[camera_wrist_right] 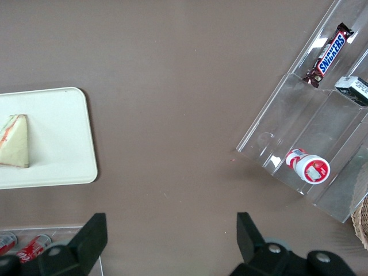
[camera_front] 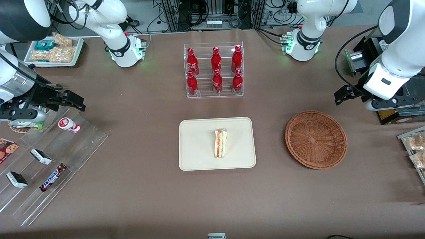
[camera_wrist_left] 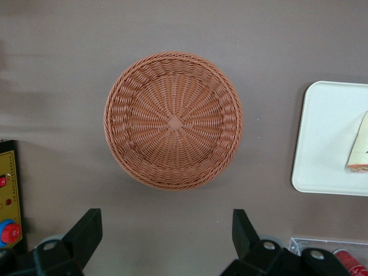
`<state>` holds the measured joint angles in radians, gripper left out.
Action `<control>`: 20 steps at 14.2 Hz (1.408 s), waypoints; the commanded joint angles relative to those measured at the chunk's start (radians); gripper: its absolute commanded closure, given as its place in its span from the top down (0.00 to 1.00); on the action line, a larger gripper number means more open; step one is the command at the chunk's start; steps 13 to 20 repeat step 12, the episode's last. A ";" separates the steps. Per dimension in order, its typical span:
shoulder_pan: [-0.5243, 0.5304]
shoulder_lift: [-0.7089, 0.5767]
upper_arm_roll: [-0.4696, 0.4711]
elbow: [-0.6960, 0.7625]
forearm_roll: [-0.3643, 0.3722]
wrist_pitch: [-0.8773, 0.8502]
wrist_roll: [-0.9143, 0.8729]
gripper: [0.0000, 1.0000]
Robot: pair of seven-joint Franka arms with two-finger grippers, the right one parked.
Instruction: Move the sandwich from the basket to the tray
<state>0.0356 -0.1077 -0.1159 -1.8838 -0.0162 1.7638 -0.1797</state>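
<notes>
Sandwich (camera_wrist_left: 360, 146) cut off on tray (camera_wrist_left: 325, 138); jaws wide beside basket (camera_wrist_left: 173, 120).

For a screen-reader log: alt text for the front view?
A wrapped sandwich lies on the cream tray at the table's middle. Beside it sits an empty wicker basket. The left arm's gripper hangs open above the table, farther from the camera than the basket.

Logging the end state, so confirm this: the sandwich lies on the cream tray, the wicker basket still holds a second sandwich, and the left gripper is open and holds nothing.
One point is wrong: the basket holds nothing, as the left wrist view shows plainly. The rest stands: the sandwich lies on the tray, and the left gripper hangs open above the table beside the basket, holding nothing.
</notes>
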 commanded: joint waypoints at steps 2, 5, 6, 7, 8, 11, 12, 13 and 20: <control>0.060 -0.015 -0.007 -0.001 0.022 0.003 0.057 1.00; 0.090 -0.017 -0.004 0.029 0.042 -0.016 0.057 1.00; 0.104 -0.020 0.008 0.031 0.042 -0.026 0.058 1.00; 0.107 -0.024 0.010 0.031 0.042 -0.027 0.060 1.00; 0.107 -0.026 0.012 0.031 0.042 -0.027 0.060 1.00; 0.113 -0.030 0.033 0.049 0.042 -0.047 0.065 1.00; 0.113 -0.029 0.035 0.052 0.042 -0.053 0.084 1.00; 0.113 -0.029 0.035 0.052 0.042 -0.053 0.084 1.00; 0.113 -0.029 0.035 0.052 0.042 -0.053 0.084 1.00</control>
